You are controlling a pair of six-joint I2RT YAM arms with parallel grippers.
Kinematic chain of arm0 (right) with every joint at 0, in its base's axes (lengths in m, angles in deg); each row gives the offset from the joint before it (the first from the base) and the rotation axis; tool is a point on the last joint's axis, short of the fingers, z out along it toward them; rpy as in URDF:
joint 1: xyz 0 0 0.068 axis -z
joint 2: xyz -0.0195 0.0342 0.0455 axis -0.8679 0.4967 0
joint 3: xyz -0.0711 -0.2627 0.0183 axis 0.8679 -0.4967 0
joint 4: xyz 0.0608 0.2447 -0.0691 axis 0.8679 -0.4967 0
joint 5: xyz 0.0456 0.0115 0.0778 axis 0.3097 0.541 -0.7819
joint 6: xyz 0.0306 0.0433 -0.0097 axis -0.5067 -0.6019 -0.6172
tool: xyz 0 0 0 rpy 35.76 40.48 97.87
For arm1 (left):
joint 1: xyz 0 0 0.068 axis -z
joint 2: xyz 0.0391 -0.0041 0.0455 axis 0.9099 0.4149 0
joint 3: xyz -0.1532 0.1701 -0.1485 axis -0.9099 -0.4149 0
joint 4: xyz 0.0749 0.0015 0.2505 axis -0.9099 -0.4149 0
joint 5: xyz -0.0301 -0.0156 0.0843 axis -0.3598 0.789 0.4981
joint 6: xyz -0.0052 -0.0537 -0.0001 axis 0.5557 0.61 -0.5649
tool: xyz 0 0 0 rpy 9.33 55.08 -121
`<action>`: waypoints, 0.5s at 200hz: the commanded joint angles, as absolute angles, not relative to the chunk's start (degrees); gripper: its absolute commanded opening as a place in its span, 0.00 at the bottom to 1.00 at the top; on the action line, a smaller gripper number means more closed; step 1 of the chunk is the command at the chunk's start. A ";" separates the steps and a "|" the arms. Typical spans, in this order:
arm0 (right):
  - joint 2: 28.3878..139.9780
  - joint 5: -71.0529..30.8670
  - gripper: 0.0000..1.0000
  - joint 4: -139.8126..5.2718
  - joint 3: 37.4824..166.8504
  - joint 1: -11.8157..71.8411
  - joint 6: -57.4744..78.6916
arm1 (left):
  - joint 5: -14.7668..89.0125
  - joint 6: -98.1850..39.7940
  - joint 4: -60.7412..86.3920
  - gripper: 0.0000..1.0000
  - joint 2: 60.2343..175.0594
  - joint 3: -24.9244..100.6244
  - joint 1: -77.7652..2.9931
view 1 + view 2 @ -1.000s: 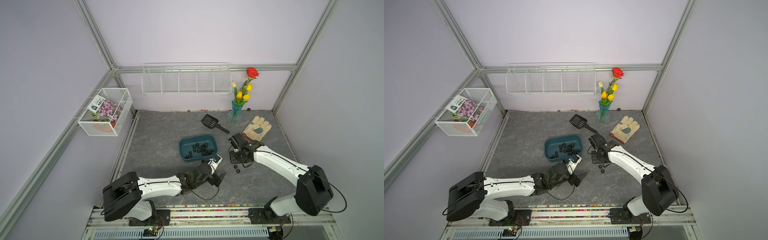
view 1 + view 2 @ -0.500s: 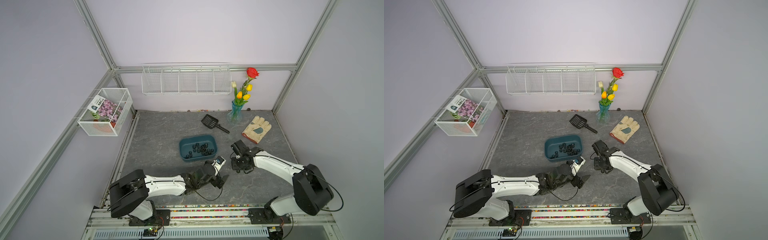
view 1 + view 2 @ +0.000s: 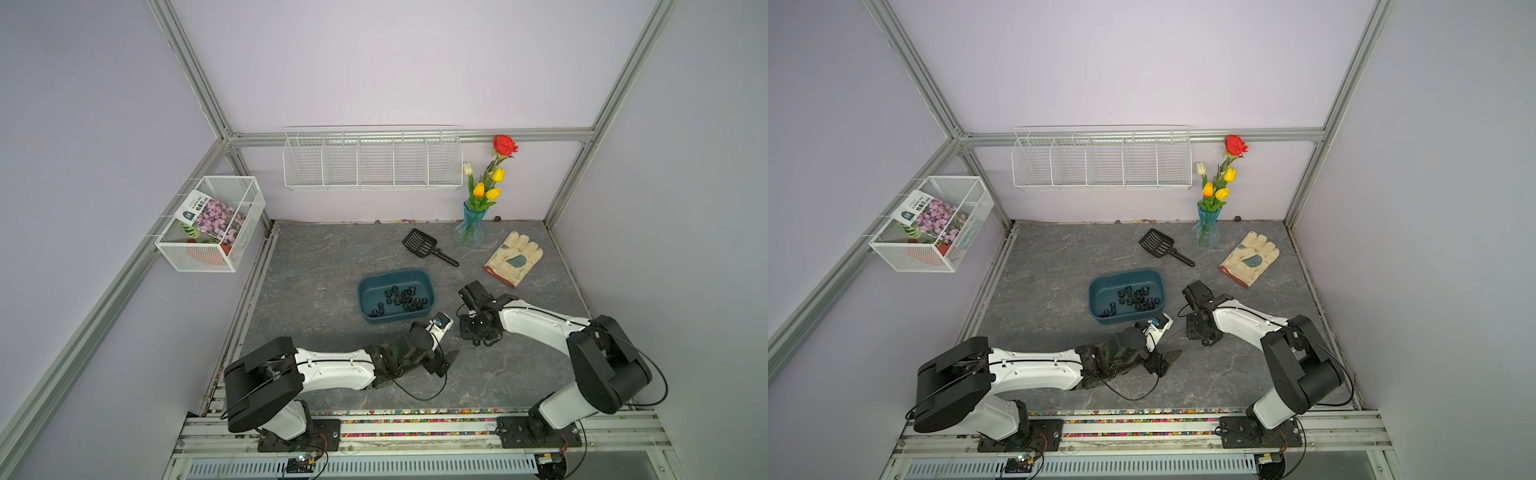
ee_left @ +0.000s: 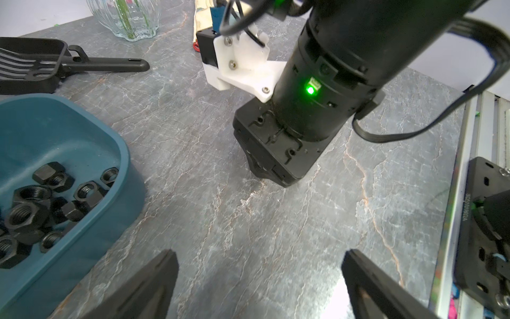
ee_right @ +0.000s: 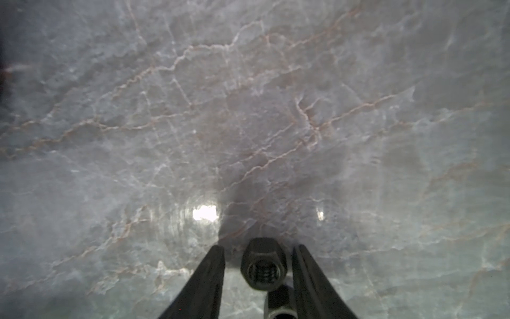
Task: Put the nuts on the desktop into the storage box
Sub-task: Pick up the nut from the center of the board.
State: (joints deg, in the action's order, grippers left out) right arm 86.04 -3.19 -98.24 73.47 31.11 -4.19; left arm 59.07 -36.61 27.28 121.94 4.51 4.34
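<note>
Lowered since a second ago, the right gripper [image 5: 258,247] sits at the desktop [image 5: 248,110] near the storage box [image 3: 395,277]. Its fingers are narrowly parted around one nut [image 5: 263,265] without touching it, and a second nut [image 5: 278,303] lies just beside. The left gripper [image 4: 259,279], drawn back, gapes wide and empty. Many nuts [image 3: 401,299] lie in the box.

In both top views, pale lilac walls [image 3: 374,62] surround a dark grey desktop [image 3: 316,266] veined in pale white and faint rust. At centre frame, a teal-blue storage box [image 3: 370,291] holds black nuts [image 3: 405,300]. To its upper right are a black slotted scoop [image 3: 419,244], a clear blue ribbed vase [image 3: 470,226] with a red rose [image 3: 504,145] and yellow, orange and white tulips [image 3: 493,193], and a cream glove [image 3: 515,257] with a grey-teal patch and red cuff edge. Both wire baskets [image 3: 372,160] are white. The robot arms [image 3: 332,368] are white with black joints.
</note>
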 commanded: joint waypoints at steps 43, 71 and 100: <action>88.27 -3.70 0.37 -97.71 72.00 31.49 -4.88 | 58.34 -36.35 27.29 0.98 122.62 6.37 4.61; 87.82 -3.35 0.30 -98.31 72.02 31.50 -4.88 | 58.54 -36.14 27.47 0.98 122.37 6.06 4.59; 87.60 -2.99 0.23 -98.81 72.26 31.47 -4.70 | 58.76 -36.11 27.47 0.98 122.19 5.96 4.64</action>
